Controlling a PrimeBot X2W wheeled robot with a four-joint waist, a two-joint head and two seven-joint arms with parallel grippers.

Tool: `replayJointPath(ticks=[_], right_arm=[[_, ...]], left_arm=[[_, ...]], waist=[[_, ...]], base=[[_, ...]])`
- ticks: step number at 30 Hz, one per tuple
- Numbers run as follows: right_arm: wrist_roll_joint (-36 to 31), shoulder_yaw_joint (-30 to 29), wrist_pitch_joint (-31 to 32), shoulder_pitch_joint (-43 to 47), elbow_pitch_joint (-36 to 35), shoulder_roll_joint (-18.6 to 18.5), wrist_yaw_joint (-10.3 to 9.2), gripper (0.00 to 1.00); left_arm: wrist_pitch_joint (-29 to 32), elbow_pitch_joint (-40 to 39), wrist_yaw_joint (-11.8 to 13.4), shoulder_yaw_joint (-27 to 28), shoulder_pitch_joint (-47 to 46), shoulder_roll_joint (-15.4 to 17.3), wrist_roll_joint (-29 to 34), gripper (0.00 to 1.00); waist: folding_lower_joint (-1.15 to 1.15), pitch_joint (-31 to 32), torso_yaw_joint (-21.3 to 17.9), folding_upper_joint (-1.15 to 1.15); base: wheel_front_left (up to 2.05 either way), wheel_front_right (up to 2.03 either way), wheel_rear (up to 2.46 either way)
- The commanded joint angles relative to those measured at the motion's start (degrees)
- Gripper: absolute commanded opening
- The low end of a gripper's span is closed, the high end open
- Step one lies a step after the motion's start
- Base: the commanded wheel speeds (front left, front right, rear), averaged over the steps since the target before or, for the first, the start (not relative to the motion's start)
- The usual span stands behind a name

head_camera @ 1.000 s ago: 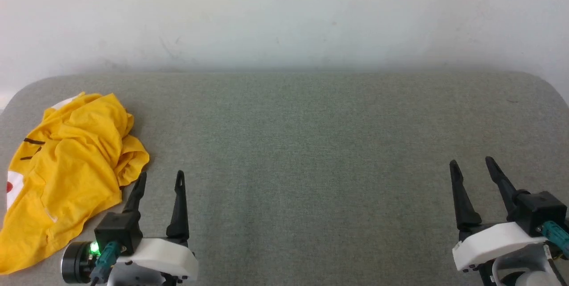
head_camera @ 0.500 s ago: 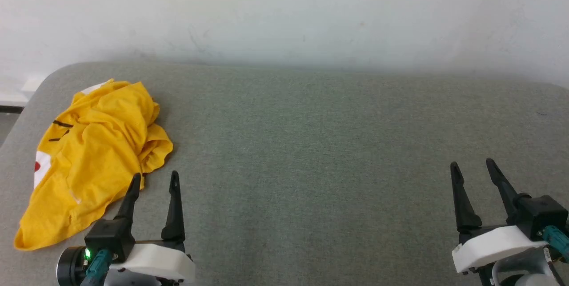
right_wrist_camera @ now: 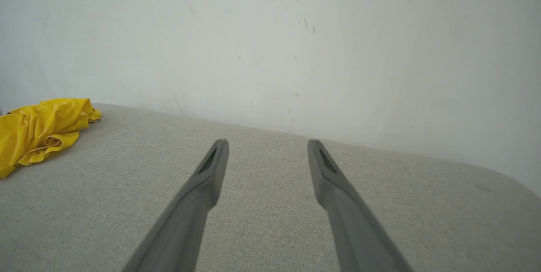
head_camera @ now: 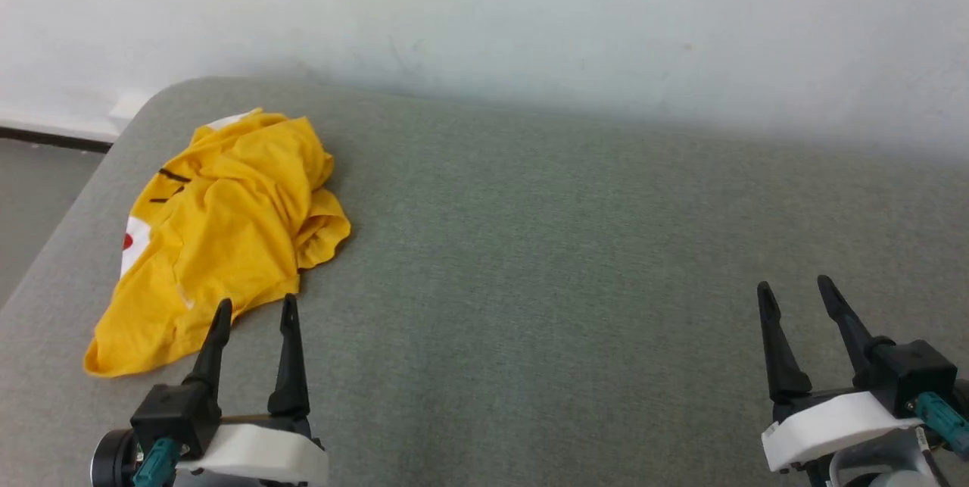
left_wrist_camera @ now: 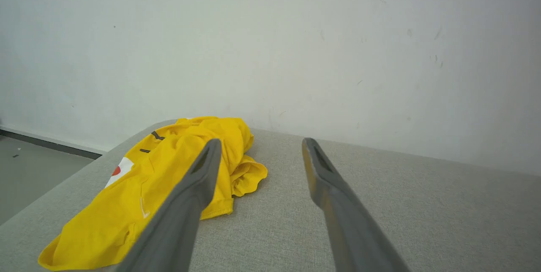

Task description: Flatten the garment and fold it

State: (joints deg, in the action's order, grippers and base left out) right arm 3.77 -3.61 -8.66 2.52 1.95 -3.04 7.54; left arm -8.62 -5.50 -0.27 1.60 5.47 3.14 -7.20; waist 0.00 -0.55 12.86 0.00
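Black and spread wide, the two fingers of the left gripper (head_camera: 256, 301) rise from the lower left of the head view with nothing between them. Its white wrist housing is cut off at the bottom edge. At the lower right the right gripper (head_camera: 794, 282) stands the same way, fingers parted and empty, its body also clipped at the bottom. Both hang over a padded table (head_camera: 545, 260) covered in grey-green woven cloth.

Just beyond the left gripper, at the table's left end, lies the T-shirt (head_camera: 227, 229), a bright yellow crumpled heap. The gripper's outer fingertip lines up with the shirt's near hem; it does not touch the cloth. In the left wrist view that same finger crosses in front of the heap and hides a strip of it. The shirt is so bunched that sleeves, neck and body cannot be told apart. On its left side a white patch with a red spot shows only in part, the rest tucked under a fold. Two short black stripes sit farther back, and a sliver of white peeks out at the far edge. In the right wrist view the heap lies well apart from the right gripper and is cut by the left edge.

Behind the table stands a pale, scuffed wall (head_camera: 484, 10). Past the table's rounded left corner, a bit of grey floor (head_camera: 38, 199) and a dark skirting strip (head_camera: 53, 140) show.
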Motion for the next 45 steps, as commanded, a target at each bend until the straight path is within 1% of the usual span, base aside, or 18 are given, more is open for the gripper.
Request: replayJointPath(ticks=[1, 3, 30, 45], right_arm=[[0.3, 0.1, -0.6, 0.3, 0.3, 0.1, -0.03, 1.0], [0.3, 0.2, -0.7, 0.3, 0.4, 0.1, -0.03, 1.0], [1.0, 1.5, -3.9, 0.3, 3.0, 0.1, -0.05, 1.0], [1.6, 1.2, -5.7, 0.9, 3.7, 0.2, -0.05, 1.0]], left_arm=[[-0.6, -0.5, 0.6, 0.2, 0.8, -0.2, -0.8, 1.0], [-0.8, -0.5, 0.7, 0.2, 0.9, -0.2, -0.9, 1.0], [-4.0, -2.0, 1.0, 0.3, 3.4, -0.2, -4.4, 1.0], [-5.8, -2.7, 1.0, 0.6, 4.9, -0.2, -6.1, 1.0]], waist=[[0.0, -0.3, 2.0, 0.0], [0.0, -0.4, 2.5, 0.0], [0.0, 0.0, 15.4, 0.0], [0.0, 0.7, 20.2, 0.0]], base=[[0.0, 0.0, 0.0], [0.0, 0.0, 0.0], [0.0, 0.0, 0.0], [0.0, 0.0, 0.0]])
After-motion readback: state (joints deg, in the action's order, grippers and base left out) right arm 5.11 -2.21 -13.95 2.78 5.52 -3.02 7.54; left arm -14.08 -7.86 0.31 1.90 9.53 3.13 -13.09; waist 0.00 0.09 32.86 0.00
